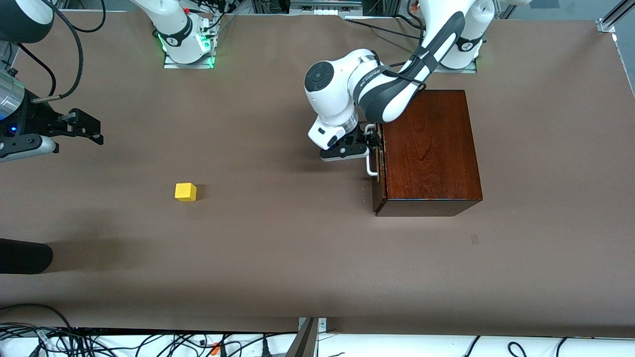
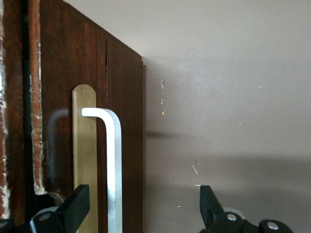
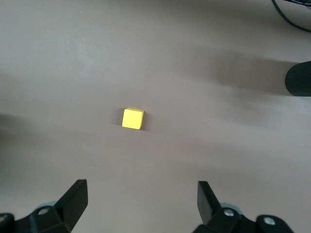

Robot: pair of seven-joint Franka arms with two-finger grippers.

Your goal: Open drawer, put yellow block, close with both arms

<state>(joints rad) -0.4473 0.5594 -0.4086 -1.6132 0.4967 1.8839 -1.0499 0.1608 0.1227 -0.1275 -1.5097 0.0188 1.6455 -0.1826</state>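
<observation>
Wide bare table (image 1: 278,258) lies between the box (image 1: 429,148) at the left arm's end and the block (image 1: 185,192) toward the right arm's end. The left arm folds down in front of the drawer (image 1: 378,163), shut flush; its gripper (image 1: 369,144) is spread wide around the handle (image 2: 114,170) — not touching. The right gripper (image 1: 87,130), also wide, hangs over bare table, the block well apart and nearer the camera.
</observation>
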